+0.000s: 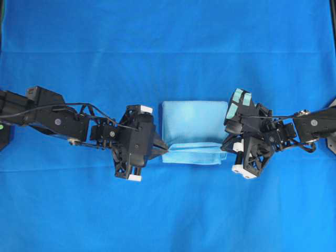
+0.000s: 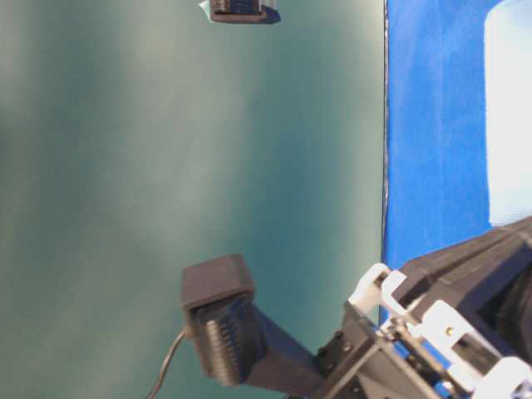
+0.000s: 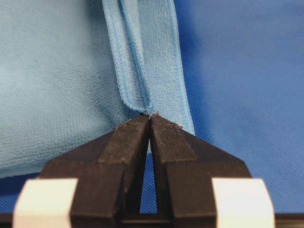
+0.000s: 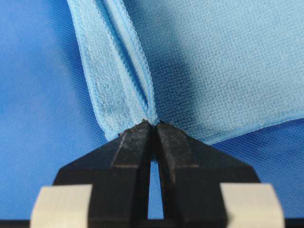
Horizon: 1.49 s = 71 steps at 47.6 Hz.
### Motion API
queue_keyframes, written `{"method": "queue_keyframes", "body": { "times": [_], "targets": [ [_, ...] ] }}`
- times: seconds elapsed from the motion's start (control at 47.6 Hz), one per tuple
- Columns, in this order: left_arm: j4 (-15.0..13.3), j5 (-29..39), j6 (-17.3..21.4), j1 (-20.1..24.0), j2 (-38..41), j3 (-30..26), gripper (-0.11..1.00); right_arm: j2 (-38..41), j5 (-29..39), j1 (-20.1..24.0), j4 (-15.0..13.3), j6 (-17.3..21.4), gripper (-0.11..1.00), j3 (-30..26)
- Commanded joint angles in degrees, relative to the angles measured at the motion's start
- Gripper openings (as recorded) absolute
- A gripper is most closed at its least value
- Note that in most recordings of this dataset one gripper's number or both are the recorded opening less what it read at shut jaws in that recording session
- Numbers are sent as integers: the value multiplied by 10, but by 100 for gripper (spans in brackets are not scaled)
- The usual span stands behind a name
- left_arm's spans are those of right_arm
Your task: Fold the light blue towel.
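While the light blue towel (image 1: 192,131) lies near the middle of the royal-blue covered surface (image 1: 168,47), it is already doubled into a compact, roughly square pad, with a narrow band of stacked hems running left to right along its near edge in the overhead view. That band is the part both arms have hold of. The left hand (image 1: 164,147) meets the band's left end, and the left wrist view shows its two dark fingers (image 3: 127,142) pressed together on a pinch of hemmed edge, the layers rising from the fingertips as a small pleat. The right hand (image 1: 224,145) is at the opposite end, and the right wrist view shows the same thing mirrored: its fingers (image 4: 135,142) closed tight on the towel's layered corner, with the flat body of the cloth spreading away to one side. So the towel sits directly between the two hands, each equally near its own end, and the gripped edge runs along the line joining them. By my reading, a fold is in progress, and the next move turns on laying this edge down evenly at the near side of the pad, both ends travelling together so the band stays straight. The table-level view shows only a green wall, part of an arm and a slice of the towel, adding nothing about the grip.
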Motion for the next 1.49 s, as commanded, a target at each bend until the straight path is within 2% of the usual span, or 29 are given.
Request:
{"method": "queue_keyframes", "body": {
  "times": [0.0,0.21,0.273,0.336,0.441,0.504,0.609,0.756,0.861,0.966,1.196,1.469],
  "targets": [
    [1,-2,-1,-4,1,-11,2,-4,-1,4,3,-1,4,-4],
    [0,-5,-4,-1,12,-13,2,2,-3,4,3,-1,4,-6],
    [0,-5,-5,-1,12,-12,8,11,-5,4,3,-1,7,-12],
    [0,-4,-7,-2,11,-11,23,20,-6,4,3,-1,24,-20],
    [0,-1,-9,-2,10,-11,55,26,-6,10,0,-3,56,-33],
    [0,-1,-8,-2,6,-11,64,23,-3,14,0,-3,66,-36],
    [0,8,-3,-2,-11,-11,60,5,11,18,0,-3,60,-40],
    [0,44,2,-2,-60,-8,57,-41,49,25,-5,-7,61,-53],
    [0,66,4,-2,-102,-3,57,-77,81,27,-19,-10,61,-62],
    [0,79,6,-2,-156,11,57,-123,115,27,-48,-9,61,-67],
    [0,70,6,7,-272,80,57,-244,142,25,-136,-4,61,-40],
    [0,18,6,23,-414,185,57,-421,156,17,-190,-4,61,27]
  ]
}}
